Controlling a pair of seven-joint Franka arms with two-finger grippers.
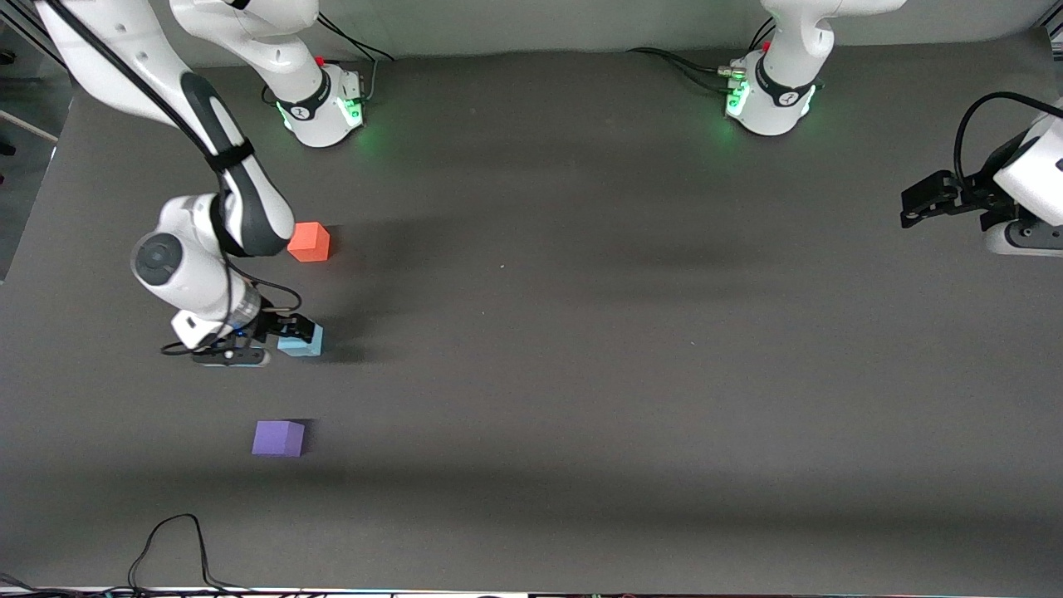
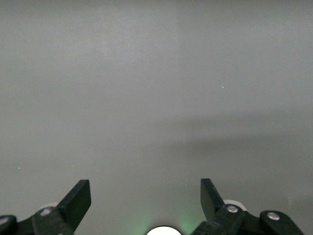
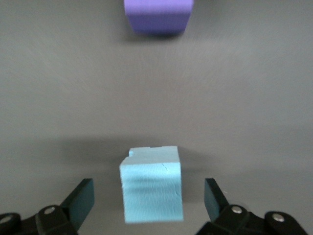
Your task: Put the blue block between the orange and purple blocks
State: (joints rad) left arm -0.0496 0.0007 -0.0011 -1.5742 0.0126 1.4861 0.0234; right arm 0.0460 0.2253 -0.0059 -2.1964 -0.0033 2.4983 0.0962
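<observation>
The blue block (image 1: 301, 342) sits on the table between the orange block (image 1: 309, 242), which lies farther from the front camera, and the purple block (image 1: 278, 438), which lies nearer. My right gripper (image 1: 286, 332) is low over the blue block and open. In the right wrist view the blue block (image 3: 152, 183) stands between the spread fingers (image 3: 80, 198) with a gap on each side, and the purple block (image 3: 157, 15) shows farther off. My left gripper (image 1: 918, 203) waits open and empty at the left arm's end of the table; its wrist view shows only bare table between its fingertips (image 2: 78, 196).
The grey table (image 1: 581, 332) carries only the three cubes, all toward the right arm's end. A black cable (image 1: 170, 540) loops on the table's edge nearest the front camera. The two arm bases (image 1: 324, 108) (image 1: 768, 104) stand along the edge farthest from the front camera.
</observation>
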